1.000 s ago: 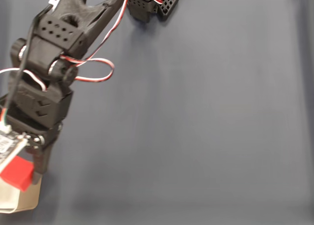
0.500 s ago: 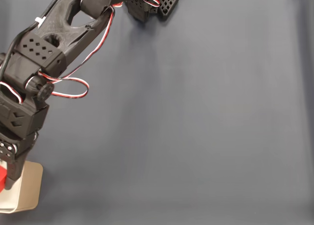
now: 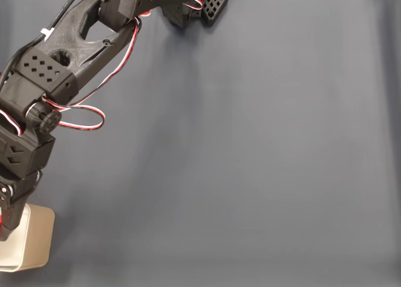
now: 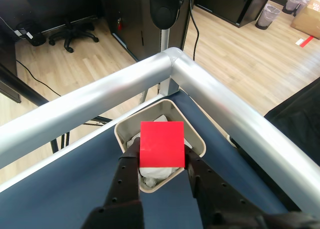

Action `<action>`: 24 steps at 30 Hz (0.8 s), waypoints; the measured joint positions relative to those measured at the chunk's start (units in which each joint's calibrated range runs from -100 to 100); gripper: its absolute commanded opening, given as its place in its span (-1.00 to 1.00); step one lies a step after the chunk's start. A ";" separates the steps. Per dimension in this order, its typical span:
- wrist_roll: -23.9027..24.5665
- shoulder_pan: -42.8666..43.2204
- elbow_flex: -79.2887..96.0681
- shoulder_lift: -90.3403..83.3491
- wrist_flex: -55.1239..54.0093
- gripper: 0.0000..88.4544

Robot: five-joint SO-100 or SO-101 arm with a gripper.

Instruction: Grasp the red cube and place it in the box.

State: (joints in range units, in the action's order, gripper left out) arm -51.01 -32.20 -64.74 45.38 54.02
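Leftward-shifted pincer (image 4: pixel 161 165) grips red cube (image 4: pixel 161 144), seemingly above box (image 4: pixel 198 140).

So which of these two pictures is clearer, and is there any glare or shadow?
The wrist view is sharp: the red cube in the hand above the box is crisp, with bright sheen along the metal rail. The fixed view is softer and evenly lit; the arm casts a faint shadow on the blue mat.

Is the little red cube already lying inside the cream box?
No, the gripper holds the small red cube between its fingers above the cream open-topped box.
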 measured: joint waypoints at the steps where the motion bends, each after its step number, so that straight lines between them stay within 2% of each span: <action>1: 0.00 0.00 0.00 0.00 0.00 -1.00; 24: -0.15 0.07 -4.34 4.26 -0.64 -1.00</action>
State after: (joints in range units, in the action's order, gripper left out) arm -51.16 -32.12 -69.08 49.63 53.38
